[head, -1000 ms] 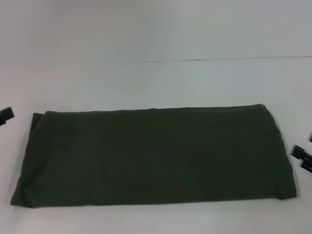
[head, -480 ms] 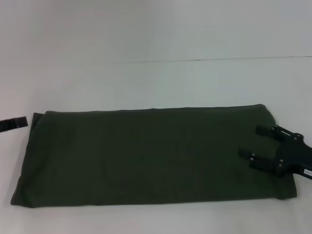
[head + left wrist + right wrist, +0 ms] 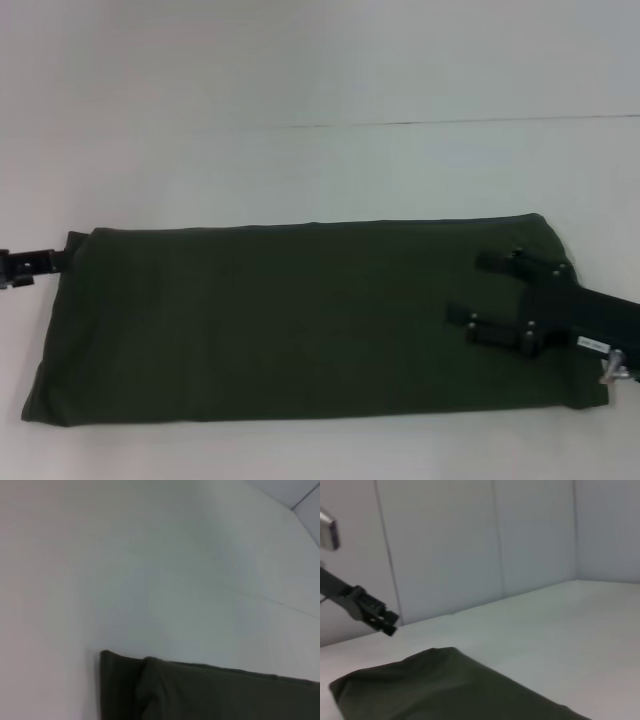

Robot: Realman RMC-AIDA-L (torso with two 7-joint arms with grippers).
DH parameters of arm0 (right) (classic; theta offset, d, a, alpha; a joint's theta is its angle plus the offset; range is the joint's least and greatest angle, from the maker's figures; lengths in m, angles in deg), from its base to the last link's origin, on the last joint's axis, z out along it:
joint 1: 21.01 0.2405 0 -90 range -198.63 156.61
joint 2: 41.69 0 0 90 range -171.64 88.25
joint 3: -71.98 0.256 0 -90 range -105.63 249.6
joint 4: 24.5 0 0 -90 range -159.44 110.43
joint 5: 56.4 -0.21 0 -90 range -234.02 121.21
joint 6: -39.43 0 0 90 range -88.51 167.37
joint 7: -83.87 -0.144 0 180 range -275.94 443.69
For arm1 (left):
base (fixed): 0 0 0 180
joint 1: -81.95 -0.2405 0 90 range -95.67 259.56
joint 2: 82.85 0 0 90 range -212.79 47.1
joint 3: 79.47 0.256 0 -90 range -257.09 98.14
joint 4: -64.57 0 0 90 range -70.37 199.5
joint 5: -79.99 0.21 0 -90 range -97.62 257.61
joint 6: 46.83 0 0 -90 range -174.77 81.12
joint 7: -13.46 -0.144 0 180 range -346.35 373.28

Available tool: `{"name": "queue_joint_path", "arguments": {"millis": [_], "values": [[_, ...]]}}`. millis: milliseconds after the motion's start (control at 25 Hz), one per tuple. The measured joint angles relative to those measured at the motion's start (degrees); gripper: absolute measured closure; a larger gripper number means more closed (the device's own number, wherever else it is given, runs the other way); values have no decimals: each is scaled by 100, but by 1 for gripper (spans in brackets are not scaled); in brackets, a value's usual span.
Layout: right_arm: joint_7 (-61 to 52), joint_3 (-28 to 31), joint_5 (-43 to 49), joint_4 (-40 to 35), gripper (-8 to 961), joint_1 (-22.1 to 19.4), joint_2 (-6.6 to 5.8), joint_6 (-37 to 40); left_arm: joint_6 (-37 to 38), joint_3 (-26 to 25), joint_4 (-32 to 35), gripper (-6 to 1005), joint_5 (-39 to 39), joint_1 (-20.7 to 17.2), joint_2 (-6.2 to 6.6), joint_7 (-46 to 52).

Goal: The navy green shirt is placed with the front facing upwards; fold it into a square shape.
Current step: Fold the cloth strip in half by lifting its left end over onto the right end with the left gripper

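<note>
Lying flat on the white table [image 3: 320, 170] is the shirt [image 3: 300, 320], already folded into one long dark green band that runs sideways across the head view. Only plain green cloth faces up, no lettering or label showing. The near long edge looks thick and rounded, and at the shirt's left end a narrower layer sticks out a bit past the top layer, which the left wrist view catches as a stepped corner.

The right gripper [image 3: 465, 290] is out over the right end of the shirt, reaching in from the right side. Its two black fingers [image 3: 495, 330] point toward the middle of the shirt and sit clearly apart, one nearer the far edge, one closer to the middle of the band. Nothing between them. Can't tell from above if they're touching the cloth or just hovering over it.

The left gripper [image 3: 30, 265] is at the far left corner of the shirt, right at the edge of the cloth, only partly in the picture. Honestly can't tell if its claw is apart or together, it's just a dark bar from up there. The right wrist view shows it off past the shirt's far end, above the table, and that doesn't settle it either.
</note>
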Motion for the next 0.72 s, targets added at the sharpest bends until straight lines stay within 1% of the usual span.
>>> {"name": "queue_joint_path", "arguments": {"millis": [160,240,440,720], "values": [[3,-71,0,154,54,114,5,-58,24,98,-156,290,-48,-6,-31,-171],[3,-73,0,210,54,135,6,-72,16,112,-350,291,-60,2,-32,-249],[1,-76,0,267,54,140,6,-75,-219,71,-878,293,-66,8,6,-486],[-39,-79,-9,320,56,148,15,-110,-473,-12,-1143,291,-67,-47,18,-724]]}}
